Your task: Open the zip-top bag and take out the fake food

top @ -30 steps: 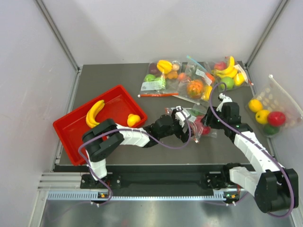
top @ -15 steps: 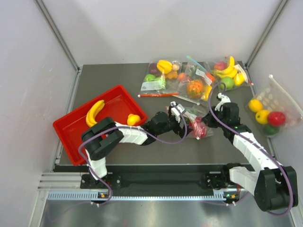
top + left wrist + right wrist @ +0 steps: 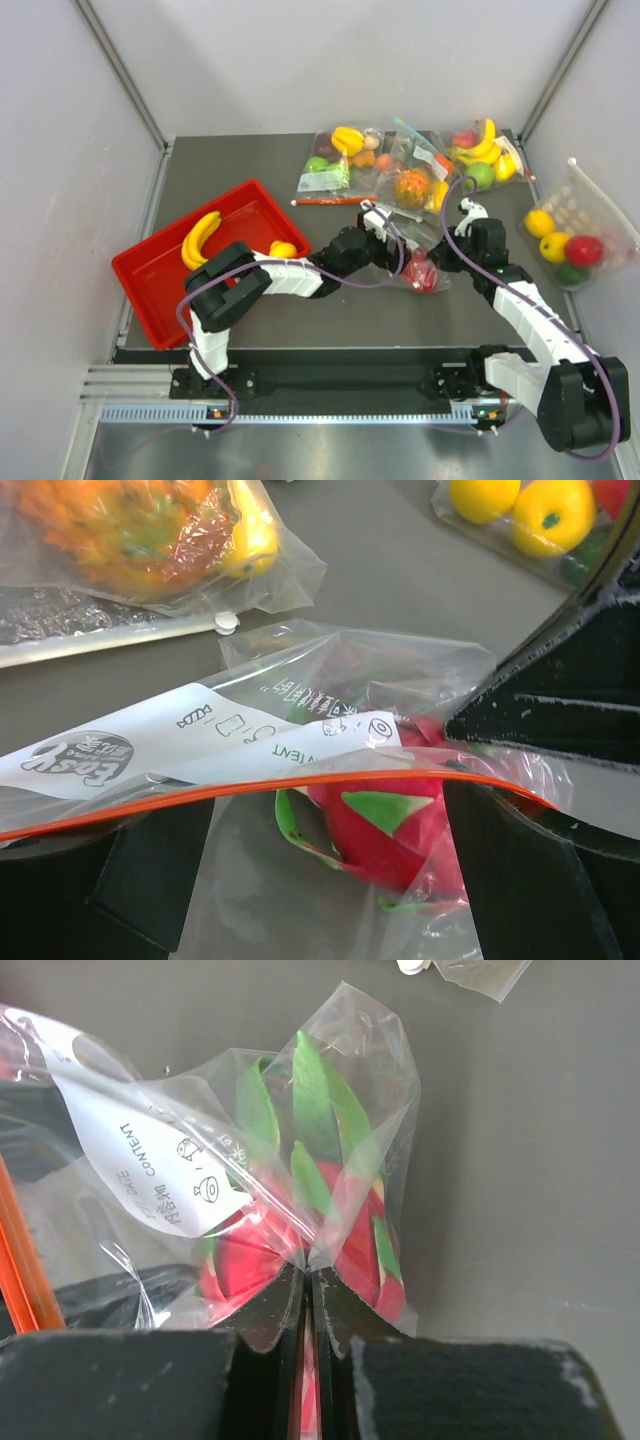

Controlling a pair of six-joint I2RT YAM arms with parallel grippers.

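Right fingers [image 3: 400,1380] pinch the bag [image 3: 415,250] at 3 o'clock; left fingers [image 3: 540,880] gape at its mouth. Next, probably, grasp the dragon fruit [image 3: 385,825] inside.

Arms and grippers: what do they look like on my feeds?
The left arm and right arm have black joints and white link shells, each trailed by a looping purple cable. The left gripper and right gripper have matte black, rough-textured fingers. No markings readable.

I saw the dark grey counter [image 3: 250,160] carrying a red tray [image 3: 150,275] at its left. Fruit-filled clear bags [image 3: 410,185] lay along its far edge, and the zip-top bag [image 3: 412,243] lay mid-right.
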